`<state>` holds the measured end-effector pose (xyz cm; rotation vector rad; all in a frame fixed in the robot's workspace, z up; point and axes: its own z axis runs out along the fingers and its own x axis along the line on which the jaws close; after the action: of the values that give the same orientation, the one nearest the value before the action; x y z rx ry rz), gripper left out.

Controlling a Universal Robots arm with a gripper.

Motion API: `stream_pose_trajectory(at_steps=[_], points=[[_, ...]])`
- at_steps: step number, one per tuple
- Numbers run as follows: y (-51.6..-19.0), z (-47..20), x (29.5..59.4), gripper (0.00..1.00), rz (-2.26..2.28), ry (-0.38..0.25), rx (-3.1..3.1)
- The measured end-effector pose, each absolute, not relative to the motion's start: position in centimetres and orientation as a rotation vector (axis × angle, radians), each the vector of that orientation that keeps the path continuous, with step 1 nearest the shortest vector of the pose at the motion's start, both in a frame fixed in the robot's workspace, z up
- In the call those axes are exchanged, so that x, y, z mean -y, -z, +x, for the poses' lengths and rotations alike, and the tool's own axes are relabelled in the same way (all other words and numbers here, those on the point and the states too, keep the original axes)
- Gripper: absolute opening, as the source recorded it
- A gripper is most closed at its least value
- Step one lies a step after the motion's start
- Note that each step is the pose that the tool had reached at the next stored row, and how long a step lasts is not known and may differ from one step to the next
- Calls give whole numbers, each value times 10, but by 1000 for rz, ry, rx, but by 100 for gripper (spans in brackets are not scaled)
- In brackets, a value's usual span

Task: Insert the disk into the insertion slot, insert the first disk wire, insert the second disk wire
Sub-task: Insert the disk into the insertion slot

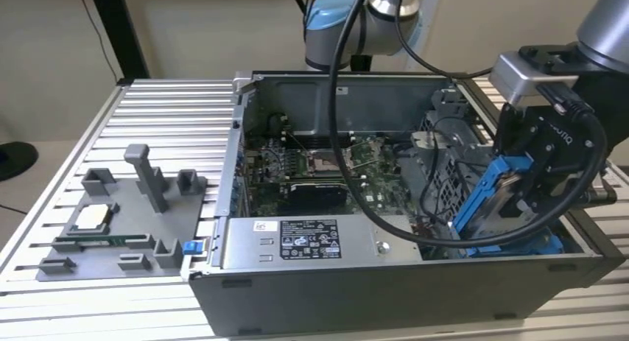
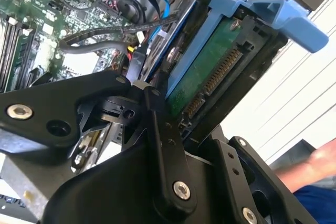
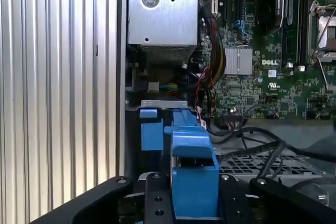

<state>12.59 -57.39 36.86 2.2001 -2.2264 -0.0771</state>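
Tool (image 1: 526, 180) clenched on disk (image 1: 485, 197).
Disk stands on edge in the exterior view, long axis about 1-to-7; slot (image 1: 543, 245) lies at 6 o'clock, just beneath.

Grey arm (image 1: 609, 17), blue joint cap (image 1: 329, 17), black cables (image 1: 339, 98), black hand (image 1: 519, 201), seemingly silver screws (image 2: 181, 190)

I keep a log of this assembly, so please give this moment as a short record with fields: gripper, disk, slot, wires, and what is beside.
gripper: shut on the disk, clamped on its blue carrier
disk: on edge and tilted, lower end near the insertion slot, not lying flat in it
insertion slot: in the case corner at the exterior view's right, blue rails showing
connector: bare on the disk's end, no wire plugged in
power-supply box: along the case wall, on the exterior view's left of the slot
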Motion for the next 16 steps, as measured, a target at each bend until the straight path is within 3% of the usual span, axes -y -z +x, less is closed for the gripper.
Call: stream_pose_trajectory(at_steps=[14, 15, 16], points=[[-365, 126, 574, 0, 2200, 78, 2226], [-365, 126, 574, 100, 2200, 78, 2226], [-365, 126, 574, 100, 2200, 78, 2226]])
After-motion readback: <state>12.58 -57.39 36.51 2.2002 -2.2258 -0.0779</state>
